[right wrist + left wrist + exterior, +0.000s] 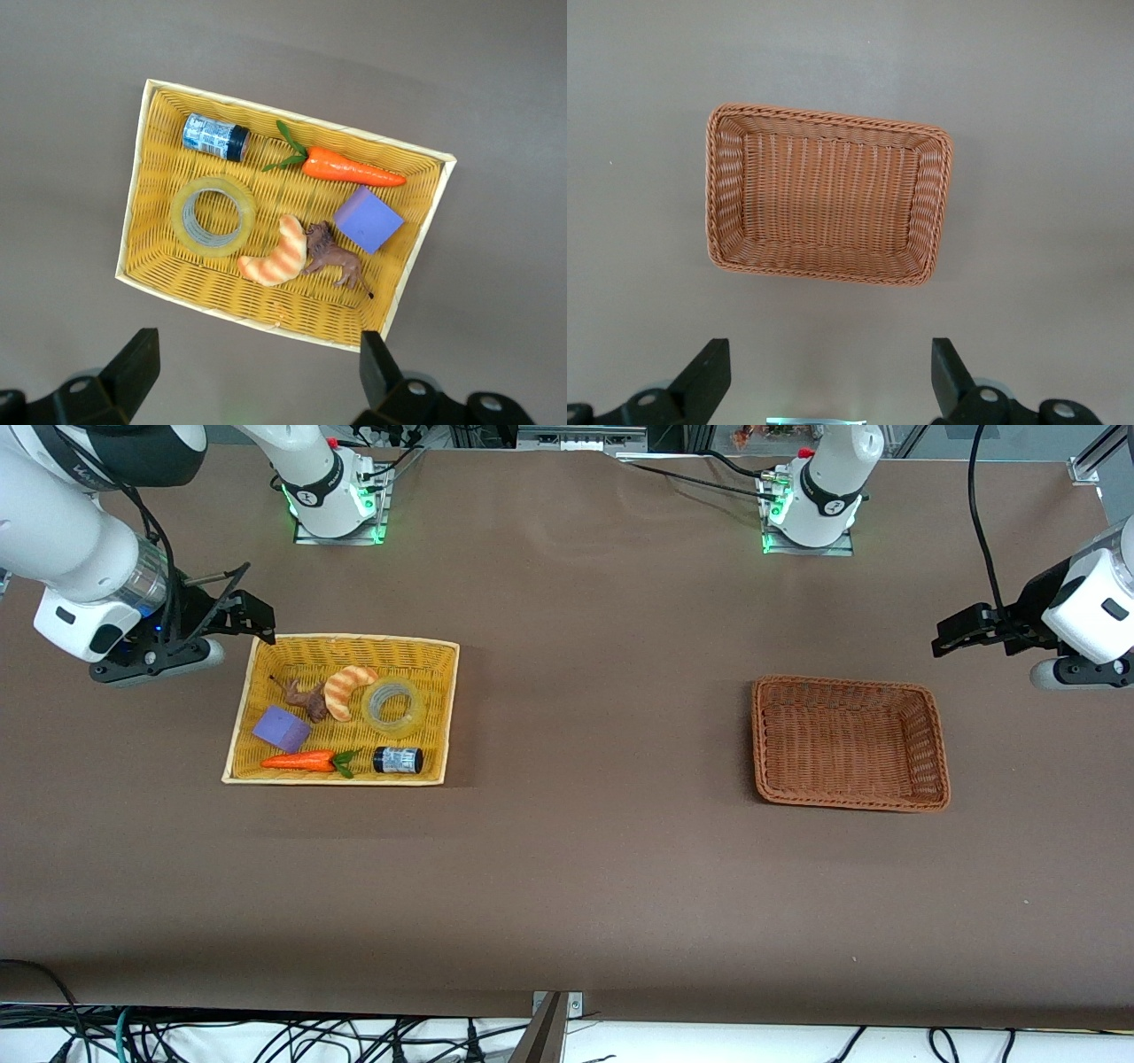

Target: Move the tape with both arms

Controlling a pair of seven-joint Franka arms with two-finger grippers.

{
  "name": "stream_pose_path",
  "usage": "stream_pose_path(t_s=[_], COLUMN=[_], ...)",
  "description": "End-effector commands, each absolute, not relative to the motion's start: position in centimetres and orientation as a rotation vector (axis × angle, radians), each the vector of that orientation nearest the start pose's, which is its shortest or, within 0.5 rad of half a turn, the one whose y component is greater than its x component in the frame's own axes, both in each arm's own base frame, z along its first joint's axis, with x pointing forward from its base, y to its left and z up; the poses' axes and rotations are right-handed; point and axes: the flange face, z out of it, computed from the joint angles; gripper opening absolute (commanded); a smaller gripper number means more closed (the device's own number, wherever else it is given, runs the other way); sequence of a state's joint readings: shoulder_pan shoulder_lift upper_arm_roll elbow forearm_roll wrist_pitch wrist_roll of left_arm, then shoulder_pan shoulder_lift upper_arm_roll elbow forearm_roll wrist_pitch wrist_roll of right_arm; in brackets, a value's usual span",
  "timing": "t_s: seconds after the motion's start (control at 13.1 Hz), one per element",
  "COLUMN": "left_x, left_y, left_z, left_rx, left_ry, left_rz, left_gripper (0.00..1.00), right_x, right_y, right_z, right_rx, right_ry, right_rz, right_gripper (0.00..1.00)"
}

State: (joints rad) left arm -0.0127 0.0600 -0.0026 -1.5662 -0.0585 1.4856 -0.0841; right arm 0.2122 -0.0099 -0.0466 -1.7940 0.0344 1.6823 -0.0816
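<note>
**Tape not yet picked up; both grippers are waiting above the table**

The tape [392,706] lies flat in the yellow basket [341,646], at the side of the basket toward the middle of the table. It touches the croissant [346,691] beside it, and the small dark jar [398,760] lies nearer to the front camera than the tape, a little apart from it. In the same basket there are also a toy lion [308,701], a purple block [282,729] and a carrot [303,761].

I judge that the task is at its very beginning. Nothing is lifted, and the brown basket [849,744] at the left arm's end of the table has nothing in it. The pick, the handover between the arms and the placing are all left to do.

The right gripper [252,615] is up in the air, over the table just beside the corner of the yellow basket at the right arm's end. Its fingers are spread wide and hold nothing. The tape is well apart from it, at the other short side of the basket, so I think the gripper must travel over the basket before it descends.

The left gripper [948,638] is over the bare table near the brown basket, fingers spread and with nothing between them; this arm waits.
</note>
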Motion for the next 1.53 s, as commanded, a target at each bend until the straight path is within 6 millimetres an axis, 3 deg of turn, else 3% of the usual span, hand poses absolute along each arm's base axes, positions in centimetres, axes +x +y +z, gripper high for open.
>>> stream_pose_path(t_s=[0.0, 0.23, 0.38, 0.84, 1.15, 1.3, 1.45], left_x=[56.5, 56.5, 56.5, 56.5, 57.3, 57.7, 58.4], left_y=[-1.7, -1.7, -1.7, -1.7, -1.6, -1.6, -1.0], left_z=[59.2, 59.1, 59.2, 59.1, 57.4, 57.4, 56.1], left_rx=[-3.212, -3.212, -3.212, -3.212, -3.209, -3.213, -3.214], left_ry=[-0.085, -0.083, -0.083, -0.086, -0.090, -0.093, -0.110], left_rz=[0.218, 0.220, 0.218, 0.218, 0.264, 0.220, 0.237], left_gripper=[1.00, 1.00, 1.00, 1.00, 1.00, 1.00, 1.00], right_x=[53.9, 54.1, 54.4, 54.8, 50.4, 49.0, 48.1], right_y=[9.6, 9.8, 11.9, 14.5, 14.0, 14.5, 14.3], right_z=[53.4, 52.8, 50.4, 35.8, 25.5, 22.8, 20.8], right_rx=[-3.078, -3.081, -3.090, -3.107, -3.112, -3.107, -3.109], right_ry=[-0.384, -0.382, -0.361, -0.253, -0.191, -0.210, -0.208], right_rz=[0.164, 0.167, 0.155, 0.148, 0.078, 0.057, 0.078], right_gripper=[1.00, 1.00, 1.00, 1.00, 1.00, 1.00, 1.00])
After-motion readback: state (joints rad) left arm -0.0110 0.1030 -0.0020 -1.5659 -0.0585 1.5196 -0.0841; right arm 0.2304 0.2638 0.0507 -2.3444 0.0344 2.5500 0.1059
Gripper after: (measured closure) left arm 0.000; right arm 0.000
